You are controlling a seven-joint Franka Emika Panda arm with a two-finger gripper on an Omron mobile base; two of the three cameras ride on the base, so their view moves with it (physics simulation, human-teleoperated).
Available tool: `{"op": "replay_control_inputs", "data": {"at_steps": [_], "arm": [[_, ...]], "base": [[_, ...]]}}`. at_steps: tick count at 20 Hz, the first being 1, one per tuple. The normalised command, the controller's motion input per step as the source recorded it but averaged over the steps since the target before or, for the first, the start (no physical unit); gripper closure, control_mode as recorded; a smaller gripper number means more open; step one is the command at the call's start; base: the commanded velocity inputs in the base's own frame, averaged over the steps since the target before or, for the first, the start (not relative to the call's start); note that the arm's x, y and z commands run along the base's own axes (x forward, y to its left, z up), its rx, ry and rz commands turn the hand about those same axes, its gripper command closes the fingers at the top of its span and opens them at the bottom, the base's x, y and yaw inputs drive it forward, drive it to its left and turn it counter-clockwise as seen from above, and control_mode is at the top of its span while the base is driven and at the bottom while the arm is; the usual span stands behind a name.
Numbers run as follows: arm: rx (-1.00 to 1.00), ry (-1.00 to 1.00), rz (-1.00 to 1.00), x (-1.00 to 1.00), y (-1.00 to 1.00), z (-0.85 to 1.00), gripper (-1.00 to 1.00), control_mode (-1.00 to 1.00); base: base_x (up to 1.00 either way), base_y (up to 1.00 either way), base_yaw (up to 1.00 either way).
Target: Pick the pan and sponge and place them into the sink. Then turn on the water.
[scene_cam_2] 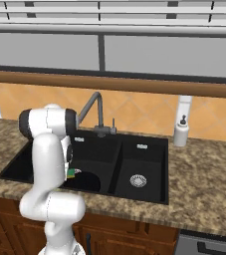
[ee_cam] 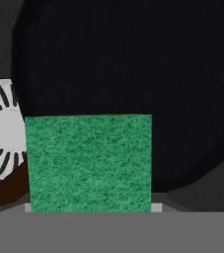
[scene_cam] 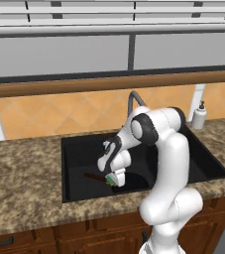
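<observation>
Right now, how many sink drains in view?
2. One silver drain in the sink's right basin; the other drain under the gripper, beside the pan, partly behind the sponge.

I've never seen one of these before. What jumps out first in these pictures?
The big white robot arm catches the eye at once, bending down into the black sink set in a speckled stone counter. At its tip, low in the left basin, it holds a green sponge, which hangs just above a round black pan lying on the sink's floor. A curved grey faucet rises behind, with no water running.
</observation>
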Motion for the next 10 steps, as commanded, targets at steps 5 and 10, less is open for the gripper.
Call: {"op": "replay_control_inputs", "data": {"at_steps": [5, 10], "arm": [[0.00, 0.00, 0.00, 0.30, 0.00, -0.29, 1.00, -1.00], [0.03, -0.03, 0.00, 0.11, 0.00, -0.28, 1.00, -1.00]], "base": [[0.00, 0.00, 0.00], [0.00, 0.00, 0.00]]}}
